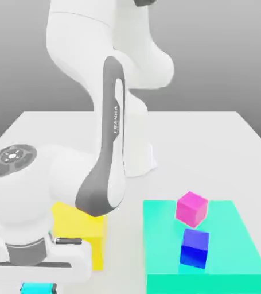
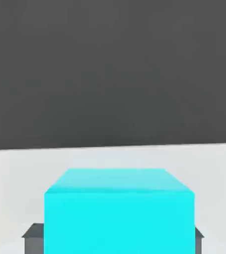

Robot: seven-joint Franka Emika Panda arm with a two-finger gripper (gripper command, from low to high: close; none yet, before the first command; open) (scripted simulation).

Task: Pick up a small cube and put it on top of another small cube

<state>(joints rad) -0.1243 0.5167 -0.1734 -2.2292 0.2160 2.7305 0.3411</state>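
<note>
A cyan cube (image 2: 118, 208) is held above the white table between my gripper's (image 2: 115, 240) two dark fingertips (image 2: 34, 239), which press against its opposite sides. In the exterior view the gripper (image 1: 38, 287) is at the lower left edge, low over the table, shut on the cyan cube (image 1: 34, 288). A magenta cube (image 1: 191, 208) and a blue cube (image 1: 194, 248) rest on a teal platform (image 1: 236, 252) at the exterior view's right, well apart from the gripper.
A yellow block (image 1: 81, 229) stands just behind the hand, between it and the teal platform. The arm's base (image 1: 138, 155) rises at the middle of the white table (image 1: 213, 143).
</note>
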